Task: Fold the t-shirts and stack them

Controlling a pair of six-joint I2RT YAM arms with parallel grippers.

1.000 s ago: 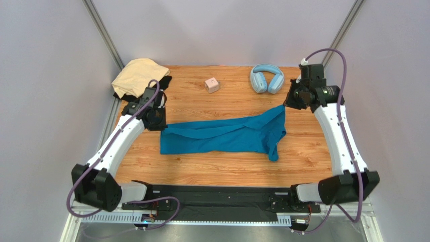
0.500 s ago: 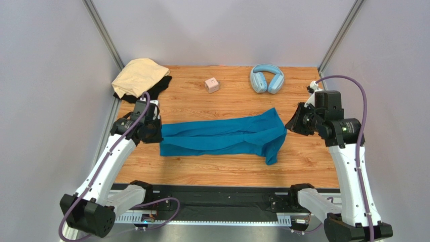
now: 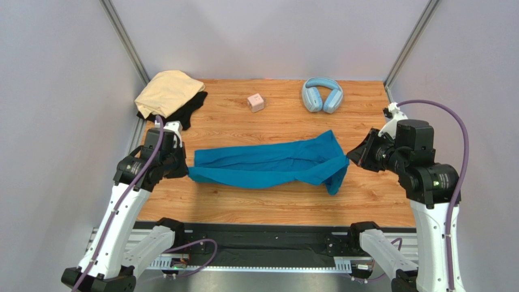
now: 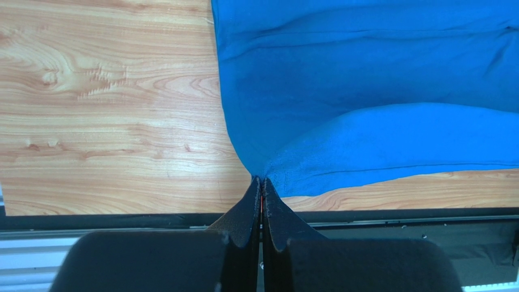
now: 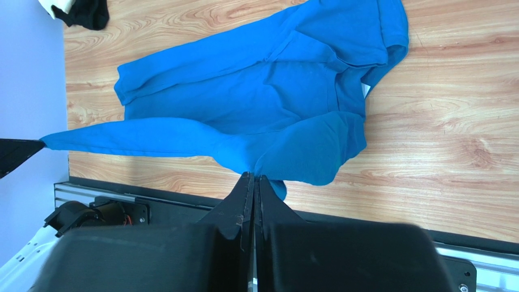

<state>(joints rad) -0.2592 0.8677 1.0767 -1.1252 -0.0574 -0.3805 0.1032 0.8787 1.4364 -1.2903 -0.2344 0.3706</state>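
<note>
The teal-blue t-shirt (image 3: 268, 164) is stretched in a long band across the middle of the wooden table, partly lifted. My left gripper (image 3: 183, 167) is shut on its left corner; in the left wrist view the cloth (image 4: 365, 73) bunches into the closed tips (image 4: 261, 180). My right gripper (image 3: 350, 156) is shut on the shirt's right end, and in the right wrist view the fabric (image 5: 262, 91) gathers at the tips (image 5: 253, 176). The pale tan t-shirt (image 3: 167, 91) lies crumpled on the black t-shirt (image 3: 186, 109) at the back left corner.
Light-blue headphones (image 3: 322, 94) and a small pink cube (image 3: 256, 102) sit near the table's back edge. Grey walls and metal posts close the left, right and back sides. A black rail (image 3: 262, 234) runs along the near edge.
Both arms have drawn back toward the near edge, still gripping the teal shirt. The shirt's held ends came nearer with them and the cloth is pulled longer and flatter.
</note>
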